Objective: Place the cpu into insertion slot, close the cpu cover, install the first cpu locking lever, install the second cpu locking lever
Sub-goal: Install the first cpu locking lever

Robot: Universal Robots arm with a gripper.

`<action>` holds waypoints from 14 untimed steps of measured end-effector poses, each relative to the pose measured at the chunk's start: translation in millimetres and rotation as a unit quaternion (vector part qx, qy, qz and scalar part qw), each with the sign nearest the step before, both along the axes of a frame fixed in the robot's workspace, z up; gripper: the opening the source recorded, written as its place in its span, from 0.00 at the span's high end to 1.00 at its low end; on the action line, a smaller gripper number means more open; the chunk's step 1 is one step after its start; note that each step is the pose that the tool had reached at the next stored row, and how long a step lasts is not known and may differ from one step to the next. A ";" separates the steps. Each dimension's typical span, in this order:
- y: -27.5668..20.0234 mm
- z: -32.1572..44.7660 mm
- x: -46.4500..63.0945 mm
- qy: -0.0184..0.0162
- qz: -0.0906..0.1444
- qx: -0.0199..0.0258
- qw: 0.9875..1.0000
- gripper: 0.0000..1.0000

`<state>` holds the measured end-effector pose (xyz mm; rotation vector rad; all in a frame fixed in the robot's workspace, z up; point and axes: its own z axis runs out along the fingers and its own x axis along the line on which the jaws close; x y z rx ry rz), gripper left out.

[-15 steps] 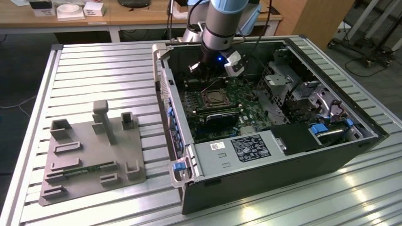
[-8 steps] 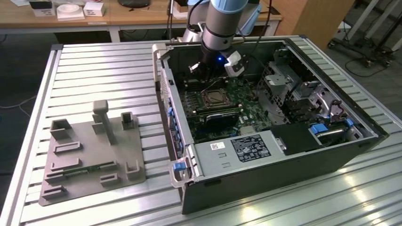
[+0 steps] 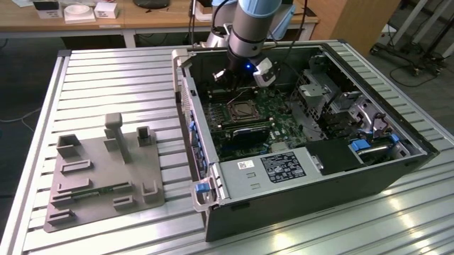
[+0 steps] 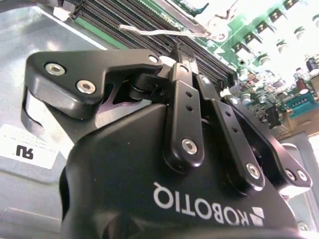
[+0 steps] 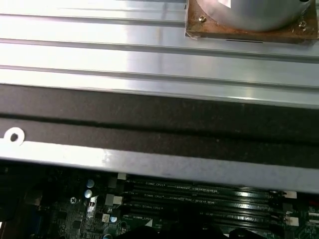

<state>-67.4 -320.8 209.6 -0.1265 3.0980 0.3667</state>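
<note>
The insertion slot (image 3: 245,110) sits on the green board inside the open computer case (image 3: 191,138). A silver frame, the cpu cover (image 3: 230,108), lies around its dark middle. I cannot make out the cpu itself. My gripper (image 3: 228,79) hangs just above the board, behind the slot and close to the case's back wall. In the second wrist view the gripper (image 4: 175,54) looks shut, its black fingers (image 4: 185,94) meeting at the tips with nothing seen between them. Just beyond the tips, a thin metal locking lever (image 4: 159,33) runs across the memory slots (image 4: 124,22).
A grey power supply box (image 3: 280,166) with a black label fills the case's front. A metal drive cage (image 3: 319,90) stands at the exterior view's right. A grey fixture plate (image 3: 99,175) lies on the slatted table. The case's dark wall (image 5: 149,109) rises beside the memory slots (image 5: 199,191).
</note>
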 end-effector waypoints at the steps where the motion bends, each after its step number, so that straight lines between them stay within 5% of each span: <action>1: -0.1 -1.0 0.6 0.000 0.000 0.000 1.000 0.89; 6: -0.1 -3.2 1.8 0.000 0.000 -0.001 1.000 0.89; 11: 0.0 -3.4 1.9 0.000 0.000 -0.024 1.000 0.89; 14: -0.1 -3.3 1.8 0.000 0.000 -0.025 1.000 0.89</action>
